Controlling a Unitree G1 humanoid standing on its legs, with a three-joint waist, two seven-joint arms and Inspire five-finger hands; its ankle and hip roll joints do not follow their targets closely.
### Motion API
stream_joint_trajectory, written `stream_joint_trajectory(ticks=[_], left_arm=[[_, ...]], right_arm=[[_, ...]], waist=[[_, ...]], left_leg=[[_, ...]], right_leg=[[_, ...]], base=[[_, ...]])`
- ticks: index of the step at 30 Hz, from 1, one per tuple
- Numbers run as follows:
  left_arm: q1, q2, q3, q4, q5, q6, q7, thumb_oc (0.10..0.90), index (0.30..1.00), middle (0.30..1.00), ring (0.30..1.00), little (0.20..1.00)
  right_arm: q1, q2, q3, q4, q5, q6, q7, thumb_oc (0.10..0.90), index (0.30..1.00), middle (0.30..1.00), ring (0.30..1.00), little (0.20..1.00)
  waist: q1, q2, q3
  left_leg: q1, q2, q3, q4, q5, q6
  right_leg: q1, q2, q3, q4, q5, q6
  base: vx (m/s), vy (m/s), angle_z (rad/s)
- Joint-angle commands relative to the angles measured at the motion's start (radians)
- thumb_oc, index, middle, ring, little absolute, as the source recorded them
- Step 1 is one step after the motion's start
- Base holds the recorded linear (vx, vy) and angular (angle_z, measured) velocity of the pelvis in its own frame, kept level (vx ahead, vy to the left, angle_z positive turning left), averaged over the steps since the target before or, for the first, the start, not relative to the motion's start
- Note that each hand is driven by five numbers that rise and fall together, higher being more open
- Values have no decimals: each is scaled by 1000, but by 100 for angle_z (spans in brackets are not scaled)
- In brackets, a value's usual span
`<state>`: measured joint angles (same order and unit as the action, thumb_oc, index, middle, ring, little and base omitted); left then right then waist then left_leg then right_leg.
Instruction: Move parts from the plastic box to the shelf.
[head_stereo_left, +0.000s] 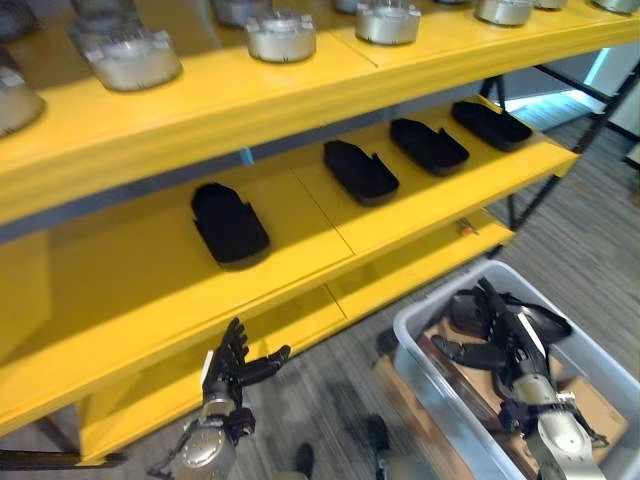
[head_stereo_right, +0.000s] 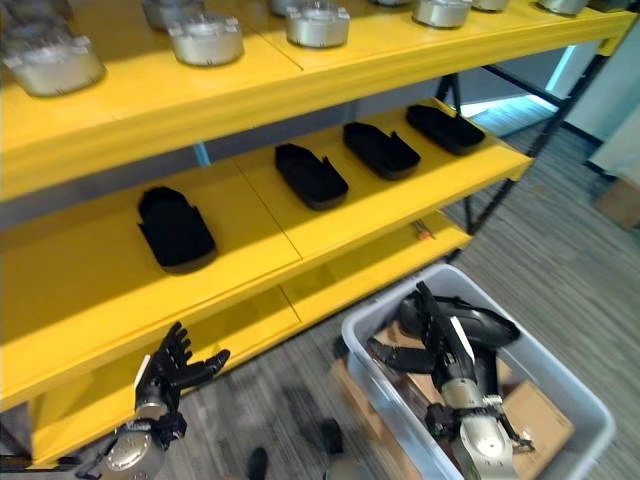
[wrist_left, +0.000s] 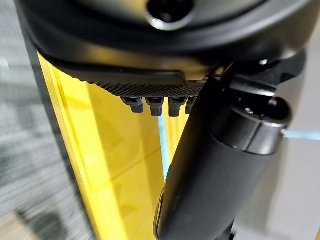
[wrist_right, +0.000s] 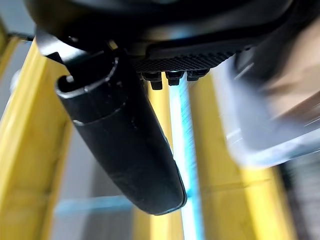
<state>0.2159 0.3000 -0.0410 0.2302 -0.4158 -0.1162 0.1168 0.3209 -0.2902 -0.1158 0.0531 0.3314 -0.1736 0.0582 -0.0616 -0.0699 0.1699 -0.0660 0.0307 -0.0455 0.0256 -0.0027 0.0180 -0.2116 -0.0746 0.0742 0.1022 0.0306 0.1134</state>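
Note:
Several black moulded parts lie in a row on the yellow middle shelf (head_stereo_left: 140, 275), the nearest being one black part (head_stereo_left: 230, 222) at the left. The grey plastic box (head_stereo_left: 440, 295) stands on cardboard at the lower right, holding two more black parts (head_stereo_left: 537, 318) on cardboard. My right hand (head_stereo_left: 515, 362) hovers over the box, fingers straight and thumb spread, just in front of those parts and holding nothing. My left hand (head_stereo_left: 226, 375) is open too, fingers pointing up, close in front of the lowest shelf's edge.
Round metal parts (head_stereo_left: 281, 35) stand along the top shelf. A low yellow shelf (head_stereo_left: 400, 275) runs just behind the box. The rack's black leg (head_stereo_left: 560, 160) slants down at the right. Grey carpet (head_stereo_left: 320, 400) lies between my two hands.

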Motion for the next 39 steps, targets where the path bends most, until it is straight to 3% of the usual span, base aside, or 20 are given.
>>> stream_joint_trajectory(ticks=[1,5,11,13,15,16,18,19,20,22,25,33,35,36,39], left_arm=[[-42,13,50,-101,43,-100,-14,900,1000,1000,1000,1000],[-41,24,42,-98,50,-97,-13,900,1000,1000,1000,1000],[-62,60,19,-103,81,-93,-15,900,1000,1000,1000,1000],[-81,75,13,-101,96,-93,-4,900,1000,1000,1000,1000],[-89,87,13,-102,95,-98,8,900,1000,1000,1000,1000],[-96,99,20,-102,89,-99,23,900,1000,1000,1000,1000],[-99,92,32,-108,74,-95,32,900,1000,1000,1000,1000],[-85,84,32,-116,68,-93,29,900,1000,1000,1000,1000],[-72,75,34,-118,61,-87,25,900,1000,1000,1000,1000],[-40,53,50,-115,58,-80,14,900,1000,1000,1000,1000],[-32,48,48,-117,61,-81,4,900,1000,1000,1000,1000],[-25,18,29,-109,81,-77,-16,900,1000,1000,1000,1000],[-43,15,15,-108,78,-78,-19,900,1000,1000,1000,1000],[-41,11,10,-108,74,-74,-22,900,1000,1000,1000,1000],[-31,-2,14,-112,71,-69,-22,900,1000,1000,1000,1000]], right_arm=[[-76,-93,2,-100,37,-78,11,900,1000,1000,1000,1000],[-72,-70,4,-97,51,-70,14,900,1000,1000,1000,1000],[-64,-44,-2,-100,54,-64,7,900,1000,1000,1000,1000],[-58,-36,-1,-101,51,-63,4,900,1000,1000,1000,1000],[-67,-30,12,-100,51,-66,-2,900,1000,1000,1000,1000],[-74,-30,29,-98,60,-72,-3,900,1000,1000,1000,1000],[-93,-40,59,-101,46,-79,-14,900,1000,1000,1000,1000],[-98,-47,68,-97,34,-74,-15,900,1000,1000,1000,1000],[-105,-48,73,-93,32,-68,-21,900,1000,1000,1000,1000],[-95,-49,70,-101,26,-62,-18,900,1000,1000,1000,1000],[-63,-61,48,-124,34,-59,-7,900,1000,1000,1000,1000],[-37,-82,35,-137,47,-61,-1,900,1000,1000,1000,1000],[-24,-91,22,-144,53,-71,-5,900,1000,1000,1000,1000],[-15,-103,20,-144,57,-76,-8,900,1000,1000,1000,1000],[-10,-116,16,-152,51,-74,-10,900,1000,1000,1000,1000]], waist=[[-3,30,-24],[-18,17,-28],[-52,3,-18],[-70,-4,-1],[-73,-9,26],[-51,1,53],[-12,28,70],[-5,24,62],[6,10,49],[7,-7,16],[-10,0,4],[-79,82,-3],[-92,88,10],[-80,87,36],[-68,78,59]], left_leg=[[-6,69,17,5,-29,-81],[25,50,66,-38,-26,-65],[37,10,129,0,-79,-26],[30,-6,158,10,-89,-13],[17,-8,201,28,-102,-4],[3,12,241,46,-101,0],[-6,48,311,55,-90,0],[13,54,344,47,-113,-8],[16,56,380,56,-123,-16],[26,63,433,72,-125,-28],[35,99,446,82,-115,-50],[101,209,497,62,-42,-138],[86,272,481,155,-4,-168],[40,330,421,319,72,-185],[-19,345,339,503,103,-175]], right_leg=[[127,-40,25,-65,-18,41],[99,-62,40,-49,-7,67],[68,-93,96,-21,16,103],[39,-101,130,-18,67,125],[6,-108,122,-27,131,141],[-16,-133,-20,11,123,116],[23,-214,-286,97,44,66],[44,-226,-298,107,35,78],[77,-238,-324,40,57,87],[123,-217,-313,-75,86,106],[144,-184,-289,-119,67,94],[161,-79,-229,-120,-18,39],[175,-31,-212,-94,-59,-5],[204,15,-196,-82,-90,-53],[222,47,-183,-67,-115,-97]], base=[[13,211,-55],[19,179,-46],[17,195,-26],[-87,236,-40],[-182,166,-102],[-267,141,-142],[-213,161,-196],[-68,77,-225],[41,-40,-200],[67,-155,-154],[88,-174,-68],[97,-199,-28],[100,-455,-14],[106,-491,-4],[41,-271,-7]])
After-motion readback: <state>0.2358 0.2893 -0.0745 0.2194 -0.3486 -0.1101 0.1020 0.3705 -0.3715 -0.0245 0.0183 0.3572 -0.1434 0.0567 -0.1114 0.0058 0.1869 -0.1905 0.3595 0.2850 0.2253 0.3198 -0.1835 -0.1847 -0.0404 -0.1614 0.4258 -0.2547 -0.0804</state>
